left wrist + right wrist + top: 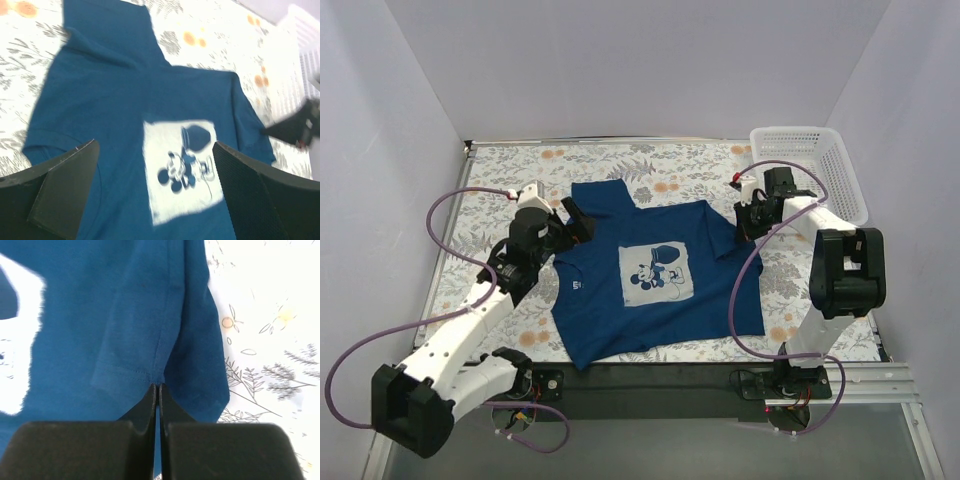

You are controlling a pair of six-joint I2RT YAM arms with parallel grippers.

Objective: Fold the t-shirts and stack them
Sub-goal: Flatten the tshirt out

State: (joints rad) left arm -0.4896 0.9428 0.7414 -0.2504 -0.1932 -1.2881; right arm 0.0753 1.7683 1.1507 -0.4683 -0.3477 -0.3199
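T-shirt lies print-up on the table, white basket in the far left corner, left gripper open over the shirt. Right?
No: the basket stands in the far right corner, as the top view shows. The t-shirt does lie print-up and the left gripper is open over it.

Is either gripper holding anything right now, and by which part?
The right gripper is shut on the navy t-shirt, pinching its bottom hem at the edge. The left gripper is open above the shirt, holding nothing.
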